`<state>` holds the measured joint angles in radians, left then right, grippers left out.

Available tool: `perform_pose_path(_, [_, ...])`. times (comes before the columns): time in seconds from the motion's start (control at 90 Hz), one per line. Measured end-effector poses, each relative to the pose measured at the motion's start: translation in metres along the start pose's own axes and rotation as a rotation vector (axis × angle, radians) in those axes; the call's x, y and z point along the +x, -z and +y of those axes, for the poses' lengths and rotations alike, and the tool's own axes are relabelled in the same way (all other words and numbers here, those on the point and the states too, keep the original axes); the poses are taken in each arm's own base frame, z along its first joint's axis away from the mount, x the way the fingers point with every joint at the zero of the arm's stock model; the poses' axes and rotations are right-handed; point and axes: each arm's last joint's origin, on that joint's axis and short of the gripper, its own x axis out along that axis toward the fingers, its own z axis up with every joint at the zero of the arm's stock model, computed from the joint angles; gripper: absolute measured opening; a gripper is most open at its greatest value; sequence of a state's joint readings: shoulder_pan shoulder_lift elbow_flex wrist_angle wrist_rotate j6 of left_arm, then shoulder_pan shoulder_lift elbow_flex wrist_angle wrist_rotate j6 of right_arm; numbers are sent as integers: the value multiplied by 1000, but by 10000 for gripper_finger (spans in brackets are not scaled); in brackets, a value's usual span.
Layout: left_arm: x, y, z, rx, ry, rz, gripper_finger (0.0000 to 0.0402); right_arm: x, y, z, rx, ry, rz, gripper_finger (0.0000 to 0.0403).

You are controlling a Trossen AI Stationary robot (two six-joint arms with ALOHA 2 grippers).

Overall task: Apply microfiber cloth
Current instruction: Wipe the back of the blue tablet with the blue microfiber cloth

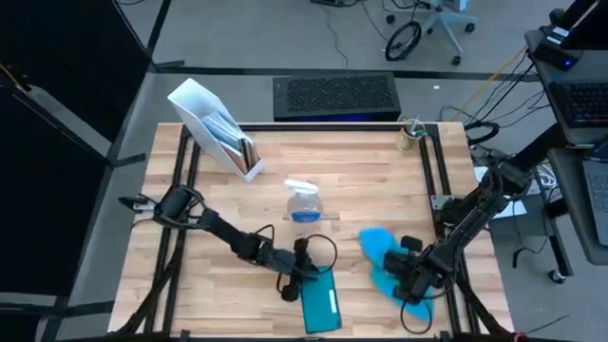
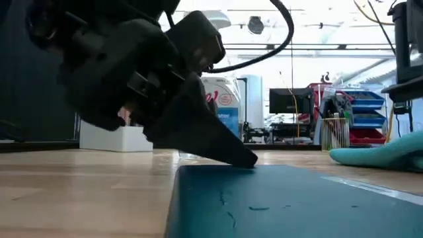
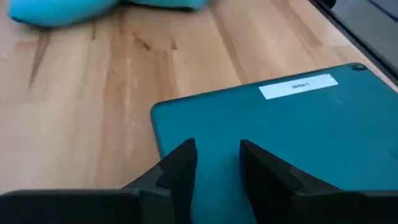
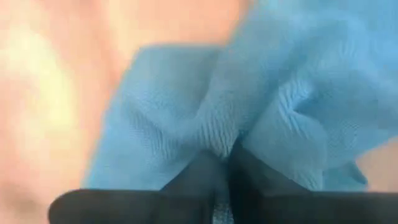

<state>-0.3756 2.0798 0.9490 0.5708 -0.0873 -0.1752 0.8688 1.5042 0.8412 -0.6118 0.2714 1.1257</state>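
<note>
High view showed the job barely under way: the microfiber cloth (image 1: 385, 256) lay bunched on the wooden table (image 1: 380, 180) just right of the tablet (image 1: 321, 302), and no part of it had yet reached the teal face. Picking it up looked done; carrying it over and wiping looked left.

Nearest the front edge, the tablet was a flat, hard rectangle with a smooth teal surface and a small pale label. The left gripper (image 3: 214, 163) rested its tips on the tablet's far end, fingers a little apart with nothing between them, seemingly steadying it.

To the right, the right gripper (image 4: 225, 163) had its dark fingers pinched together on a fold of the cloth. Up close the fabric was soft, sky-blue and finely ribbed, puckered into creases where it was nipped. In the low view it sagged in a limp heap on the boards.

Farther back stood a small clear spray bottle (image 1: 304, 201) holding blue liquid and wearing a blue label. Beyond it, at the far left, a white holder (image 1: 217, 128) leaned with a few flat items inside.
</note>
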Motion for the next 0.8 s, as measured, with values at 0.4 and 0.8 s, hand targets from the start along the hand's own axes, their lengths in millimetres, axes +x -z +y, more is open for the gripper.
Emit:
perform_pose_path(0.4, [3, -2, 10, -7, -38, -11, 114, 32, -84, 68, -405, 27, -434, 0])
perform_pose_path(0.8, [4, -4, 31, -40, -97, -9, 114, 120, -128, 56, -430, 168, -376, 0])
